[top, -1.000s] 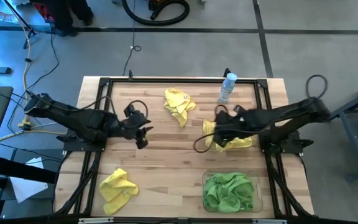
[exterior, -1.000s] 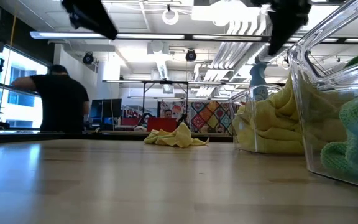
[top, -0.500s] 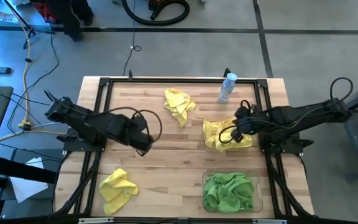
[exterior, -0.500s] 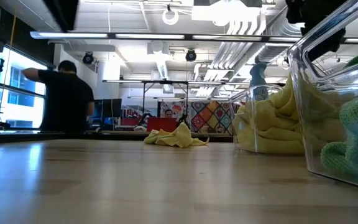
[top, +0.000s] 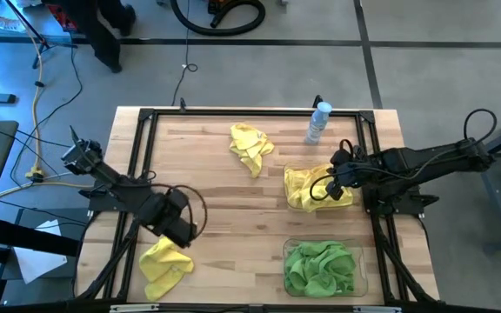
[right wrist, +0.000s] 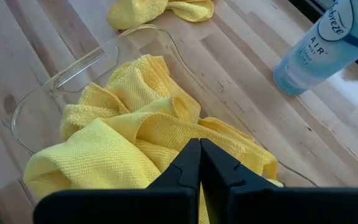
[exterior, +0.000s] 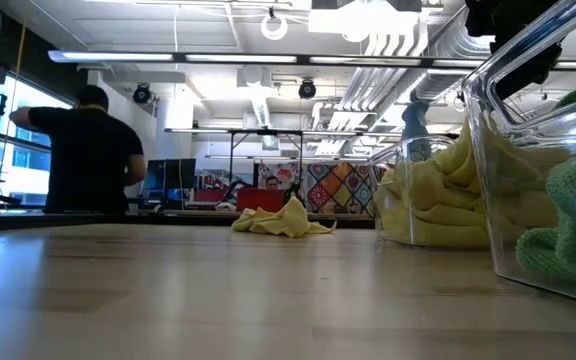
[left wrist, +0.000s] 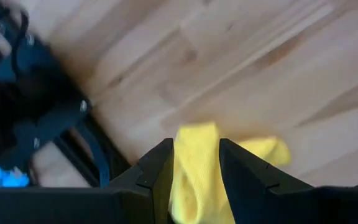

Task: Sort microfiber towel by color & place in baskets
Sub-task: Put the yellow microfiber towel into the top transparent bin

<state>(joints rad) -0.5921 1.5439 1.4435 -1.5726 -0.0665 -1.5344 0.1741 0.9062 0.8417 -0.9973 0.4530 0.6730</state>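
Now reaching | left gripper (left wrist: 194, 163) spread, yellow towel (top: 165, 263) between fingers (ungrasped) | right gripper (right wrist: 200, 163) pressed together over basket (right wrist: 92, 65) | next: lower, pinch

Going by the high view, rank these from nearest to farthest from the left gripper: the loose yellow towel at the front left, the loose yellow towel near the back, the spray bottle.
From the left gripper:
1. Front-left yellow towel, just below the gripper, nearest.
2. Back yellow towel, mid-table toward the far edge.
3. Spray bottle, back right, farthest.
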